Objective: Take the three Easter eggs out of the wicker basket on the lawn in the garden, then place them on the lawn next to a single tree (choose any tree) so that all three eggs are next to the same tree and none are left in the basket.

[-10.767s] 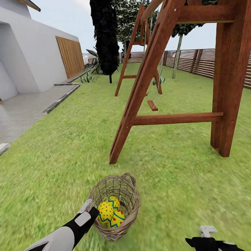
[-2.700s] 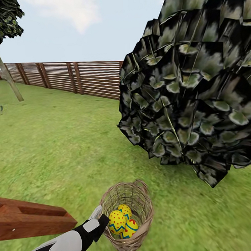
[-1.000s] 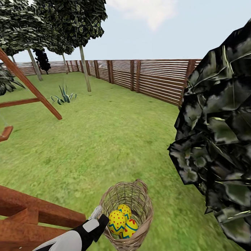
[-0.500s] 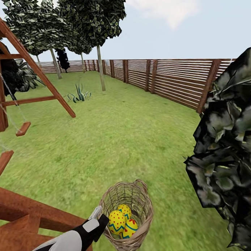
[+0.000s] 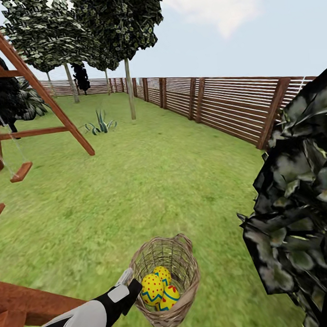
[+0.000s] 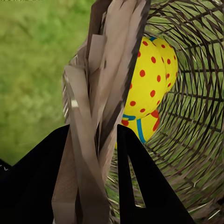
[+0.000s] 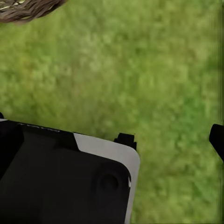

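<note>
Left tool (image 6: 95, 154) clamped on the wicker basket (image 5: 178, 257) rim, three Easter eggs (image 5: 158, 288) inside — we judge we're carrying them toward a tree (image 5: 130, 89) — next, set down and unload.

Third Easter egg (image 5: 162, 273) half hidden behind two others, swing frame (image 5: 38, 87) cropped

Fenced home garden: lawn (image 5: 150, 183), slatted wooden fence (image 5: 213, 107), trees (image 5: 124, 47), probably swing frame (image 5: 43, 97) at left.
</note>
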